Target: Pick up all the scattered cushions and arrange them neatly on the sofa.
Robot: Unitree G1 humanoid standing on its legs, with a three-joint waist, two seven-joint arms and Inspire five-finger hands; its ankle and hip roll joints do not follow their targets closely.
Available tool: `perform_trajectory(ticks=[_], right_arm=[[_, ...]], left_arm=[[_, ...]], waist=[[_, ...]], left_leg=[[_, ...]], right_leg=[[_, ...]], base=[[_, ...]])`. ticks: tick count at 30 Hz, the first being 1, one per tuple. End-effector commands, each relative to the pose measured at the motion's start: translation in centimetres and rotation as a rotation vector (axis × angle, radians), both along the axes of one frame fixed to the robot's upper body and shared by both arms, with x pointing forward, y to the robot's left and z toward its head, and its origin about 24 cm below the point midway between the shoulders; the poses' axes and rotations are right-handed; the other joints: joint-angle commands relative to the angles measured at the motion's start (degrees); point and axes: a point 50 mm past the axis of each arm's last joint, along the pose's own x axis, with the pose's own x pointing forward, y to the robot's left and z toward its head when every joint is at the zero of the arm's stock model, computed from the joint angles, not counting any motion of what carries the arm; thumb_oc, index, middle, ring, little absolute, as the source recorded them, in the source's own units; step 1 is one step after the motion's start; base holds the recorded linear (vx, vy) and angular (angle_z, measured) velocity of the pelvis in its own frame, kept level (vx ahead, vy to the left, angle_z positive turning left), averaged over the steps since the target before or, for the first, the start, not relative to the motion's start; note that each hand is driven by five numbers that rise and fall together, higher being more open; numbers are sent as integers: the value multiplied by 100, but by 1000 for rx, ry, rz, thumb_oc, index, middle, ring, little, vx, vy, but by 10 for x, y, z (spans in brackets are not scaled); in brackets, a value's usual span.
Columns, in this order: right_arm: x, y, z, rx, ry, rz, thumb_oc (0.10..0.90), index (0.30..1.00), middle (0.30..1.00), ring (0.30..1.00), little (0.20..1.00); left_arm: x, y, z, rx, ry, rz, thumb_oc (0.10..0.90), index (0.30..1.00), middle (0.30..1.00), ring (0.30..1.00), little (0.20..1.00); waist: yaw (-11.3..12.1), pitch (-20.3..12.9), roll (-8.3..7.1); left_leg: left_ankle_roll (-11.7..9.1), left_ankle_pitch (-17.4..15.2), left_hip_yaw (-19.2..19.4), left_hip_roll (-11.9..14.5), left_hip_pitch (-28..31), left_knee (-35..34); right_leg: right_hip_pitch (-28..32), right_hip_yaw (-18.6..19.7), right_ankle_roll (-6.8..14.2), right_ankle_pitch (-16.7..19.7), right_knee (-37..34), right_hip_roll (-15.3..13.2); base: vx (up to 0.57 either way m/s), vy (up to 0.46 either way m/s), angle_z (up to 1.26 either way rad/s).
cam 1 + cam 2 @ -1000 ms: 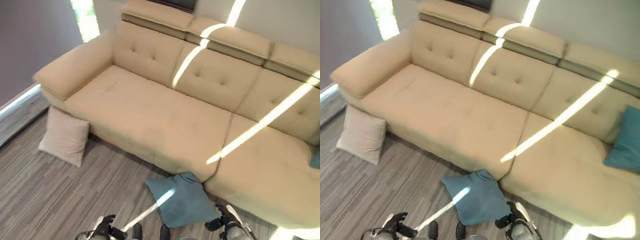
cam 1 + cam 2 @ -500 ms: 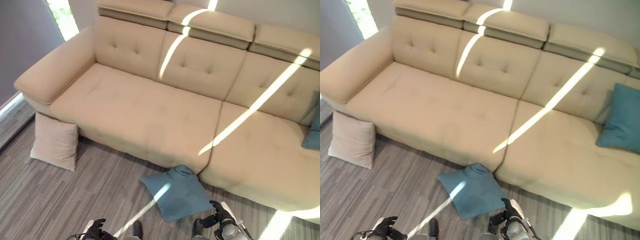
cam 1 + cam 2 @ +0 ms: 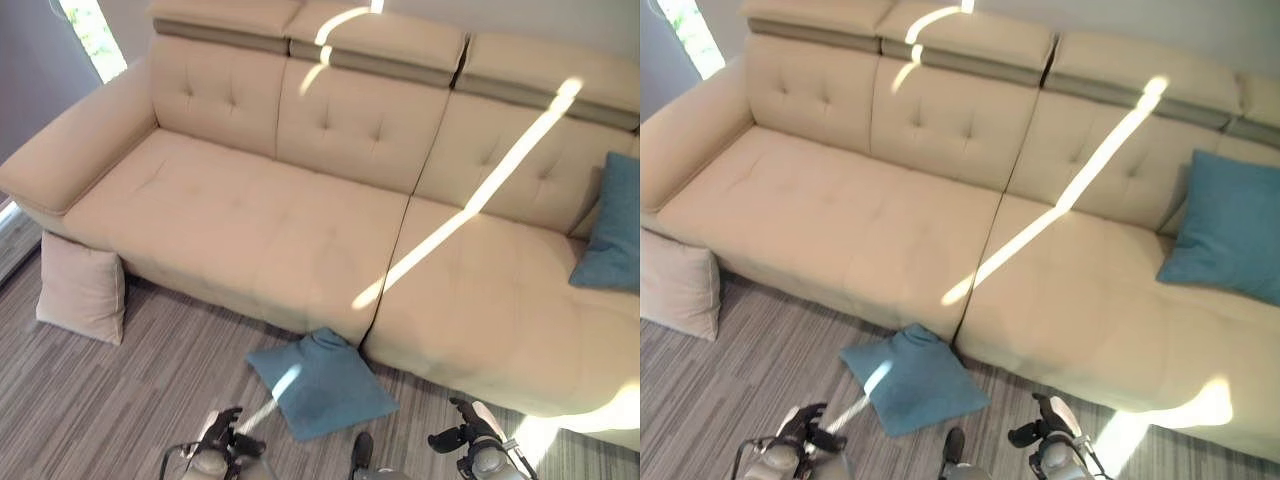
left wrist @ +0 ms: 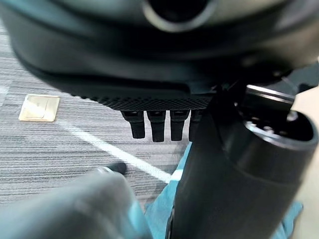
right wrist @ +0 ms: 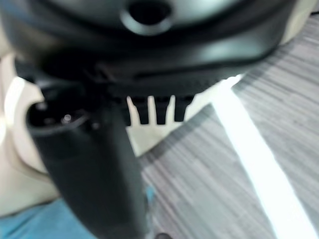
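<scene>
The teal cushion lies on the floor between the left hand and right hand, both with fingers relaxed and empty.

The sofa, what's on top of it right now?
One teal cushion leans against the sofa backrest at its right end. Another teal cushion and a beige cushion lie on the floor.

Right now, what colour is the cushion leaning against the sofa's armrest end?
Pale beige cushion, clearest in the left eye view.
</scene>
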Motion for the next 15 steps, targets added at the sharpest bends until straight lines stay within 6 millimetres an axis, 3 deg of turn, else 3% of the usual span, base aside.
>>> perform_trajectory(ticks=[1, 3, 6, 7, 11, 12, 15], right_arm=[[26, 5, 14, -15, -123, -1, 800, 900, 900, 900, 900], [33, 7, 18, -13, -146, 2, 800, 900, 900, 900, 900], [57, 12, 33, -8, -236, -13, 800, 900, 900, 900, 900], [59, 13, 35, -2, -251, -15, 800, 900, 900, 900, 900], [72, 19, 44, 11, -307, -4, 800, 900, 900, 900, 900], [75, 21, 47, 14, -322, 2, 800, 900, 900, 900, 900], [76, 26, 47, 27, -330, 10, 800, 900, 900, 900, 900]], left_arm=[[11, 23, 13, 43, -88, 44, 800, 900, 900, 900, 900], [16, 25, 16, 51, -110, 57, 800, 900, 900, 900, 900], [46, 29, 36, 51, -238, 104, 800, 900, 900, 900, 900], [49, 29, 39, 50, -256, 107, 800, 900, 900, 900, 900], [69, 28, 55, 42, -349, 112, 800, 900, 900, 900, 900], [76, 25, 61, 39, -378, 99, 800, 900, 900, 900, 900], [80, 23, 64, 40, -394, 80, 800, 900, 900, 900, 900]], waist=[[79, 105, -142], [87, 164, -150], [137, 402, -150], [159, 408, -126], [164, 462, -161], [139, 481, -191], [150, 462, -178]], left_leg=[[392, -1170, 35, -291, -285, 254], [449, -1209, 170, -295, -464, 289], [533, -1183, 328, -373, -1020, 377], [501, -1351, 314, -337, -1008, 419], [474, -1251, 299, -370, -1095, 242], [489, -988, 306, -453, -1148, 49], [457, -885, 267, -456, -1008, -209]], right_leg=[[-828, 643, 415, -874, 1244, -285], [-1174, 772, 415, -839, 1367, -332], [-1910, 870, 444, -651, 1533, -505], [-1887, 895, 479, -761, 1549, -475], [-1920, 821, 518, -638, 1354, -541], [-1969, 771, 516, -451, 1208, -591], [-1877, 718, 516, -491, 1160, -568]], base=[[-75, 53, -74], [-100, 121, -52], [-119, 145, -19], [53, 14, 1], [-5, -2, 0], [-87, -10, 3], [-3, -46, 18]])
